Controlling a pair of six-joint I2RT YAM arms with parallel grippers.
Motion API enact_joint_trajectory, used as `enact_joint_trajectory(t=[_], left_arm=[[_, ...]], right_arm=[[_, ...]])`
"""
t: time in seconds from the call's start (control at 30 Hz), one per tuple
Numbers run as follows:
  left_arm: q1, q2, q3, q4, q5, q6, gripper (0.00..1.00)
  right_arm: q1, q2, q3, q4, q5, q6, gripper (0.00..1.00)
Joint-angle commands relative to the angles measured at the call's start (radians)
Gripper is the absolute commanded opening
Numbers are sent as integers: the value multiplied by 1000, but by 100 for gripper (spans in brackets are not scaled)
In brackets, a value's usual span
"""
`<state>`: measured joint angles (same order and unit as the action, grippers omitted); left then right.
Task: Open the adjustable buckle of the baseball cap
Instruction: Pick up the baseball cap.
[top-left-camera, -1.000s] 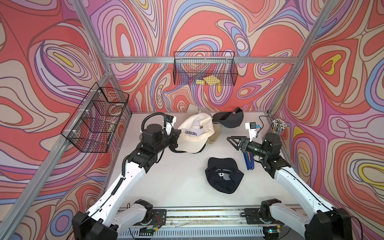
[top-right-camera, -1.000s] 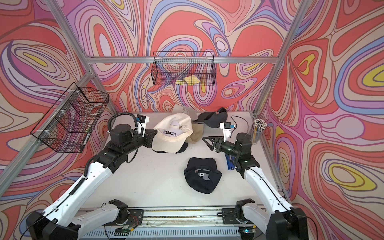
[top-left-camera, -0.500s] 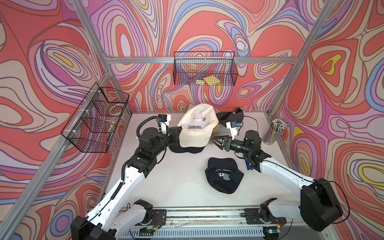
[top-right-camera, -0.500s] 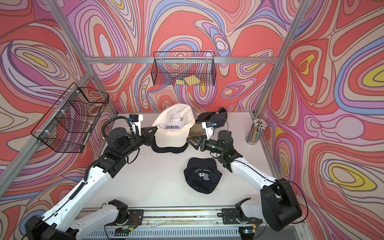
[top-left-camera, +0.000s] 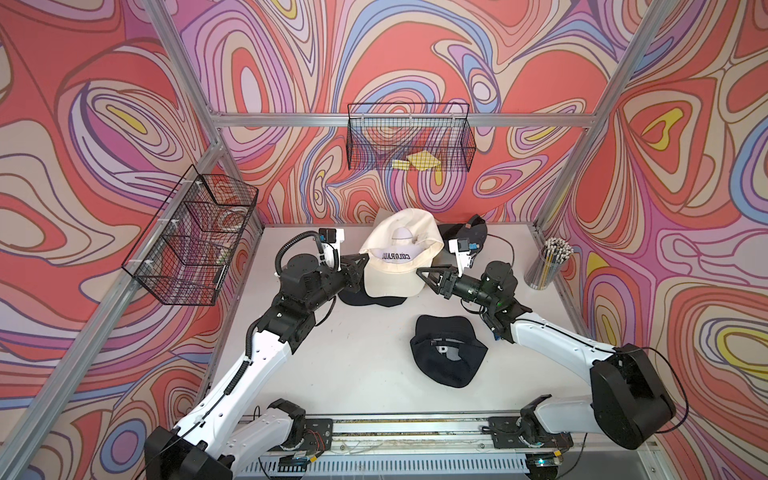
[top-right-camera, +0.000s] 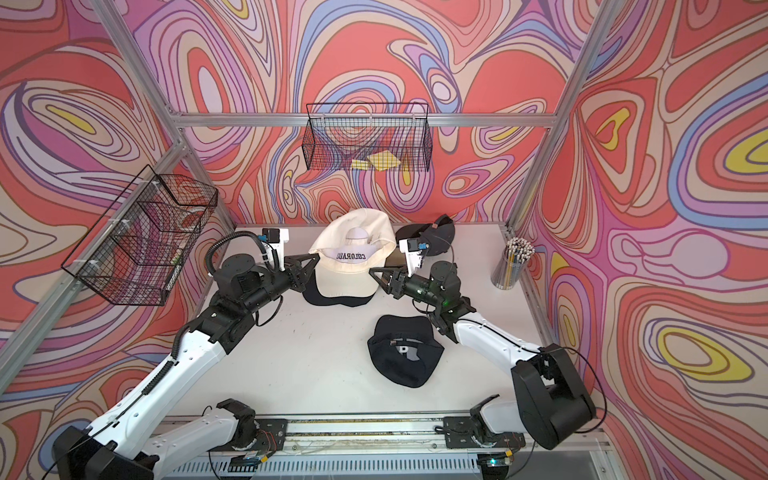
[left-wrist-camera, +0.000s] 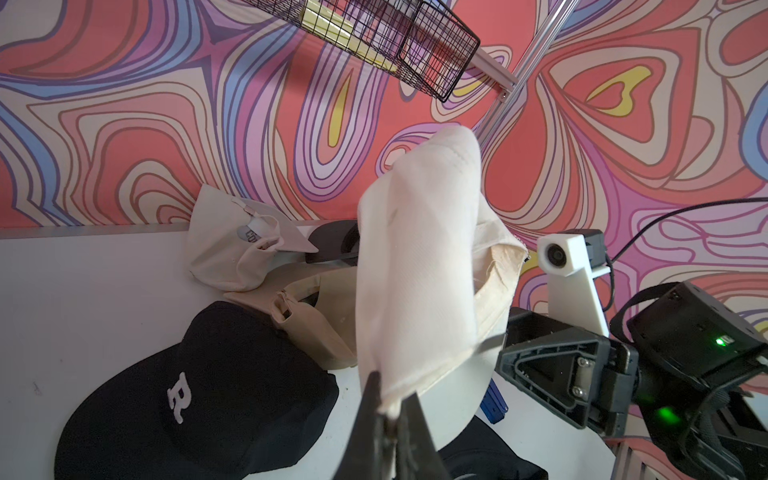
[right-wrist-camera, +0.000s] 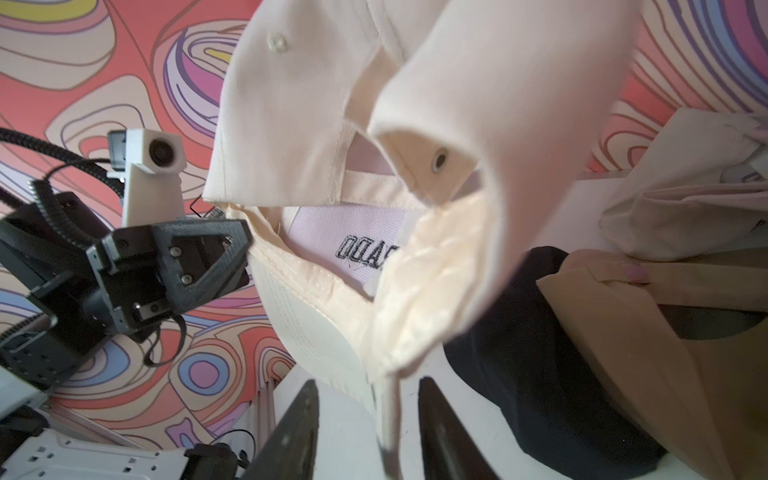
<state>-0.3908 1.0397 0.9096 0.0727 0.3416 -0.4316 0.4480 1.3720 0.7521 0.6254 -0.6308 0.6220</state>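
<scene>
A cream baseball cap (top-left-camera: 399, 257) (top-right-camera: 353, 257) with dark COLORADO lettering hangs above the table between both arms. My left gripper (top-left-camera: 365, 262) (left-wrist-camera: 390, 395) is shut on the cap's edge, the cloth pinched between its fingers. My right gripper (top-left-camera: 420, 272) (right-wrist-camera: 370, 399) meets the cap from the opposite side. Its jaws stand apart, and a cream strap (right-wrist-camera: 388, 419) hangs down between them, clear of both fingers. The cap's back opening (right-wrist-camera: 365, 153) shows in the right wrist view. I cannot make out the buckle itself.
A dark cap (top-left-camera: 446, 357) lies on the table in front of the right arm. Another black cap (top-left-camera: 365, 297) lies under the held one, with more caps (top-left-camera: 469, 232) behind. A pencil cup (top-left-camera: 548, 262) stands at the right. Wire baskets (top-left-camera: 409, 143) (top-left-camera: 195, 237) hang on the walls.
The left gripper has lifted and turned the cream cap toward the middle. The right arm has swung left up to the cap, and its jaws have narrowed around the strap.
</scene>
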Motion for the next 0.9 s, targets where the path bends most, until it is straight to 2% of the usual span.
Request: enact_joint_trajectory(t=[0.0, 0.1, 0.13, 0.17, 0.23, 0.27, 0.43, 0.53, 0.63, 0.73, 0.87], left_arm=[[4, 2, -3, 61, 37, -18, 0], [4, 3, -3, 58, 34, -15, 0], [3, 2, -3, 56, 32, -8, 5], [3, 0, -2, 54, 30, -1, 15], [5, -1, 14, 18, 21, 25, 45], [7, 2, 31, -11, 25, 55, 55], [55, 25, 134, -155, 131, 207, 82], [128, 32, 144, -137, 260, 217, 89], [172, 46, 180, -185, 375, 287, 90], [175, 52, 210, -268, 373, 411, 89], [177, 71, 203, -272, 338, 460, 84]], right_arm=[[6, 21, 27, 19, 5, -33, 24], [7, 20, 36, -11, 8, -73, 11], [7, 14, 42, -33, 11, -97, 7], [7, 9, 50, -60, 13, -127, 4], [7, -6, 65, -125, 18, -200, 0], [7, -14, 76, -166, 29, -243, 0], [6, -43, 150, -418, 157, -429, 0], [6, -51, 173, -492, 198, -517, 0], [6, -53, 202, -574, 219, -616, 0], [6, -50, 217, -632, 216, -715, 0], [7, -44, 236, -706, 195, -815, 0]])
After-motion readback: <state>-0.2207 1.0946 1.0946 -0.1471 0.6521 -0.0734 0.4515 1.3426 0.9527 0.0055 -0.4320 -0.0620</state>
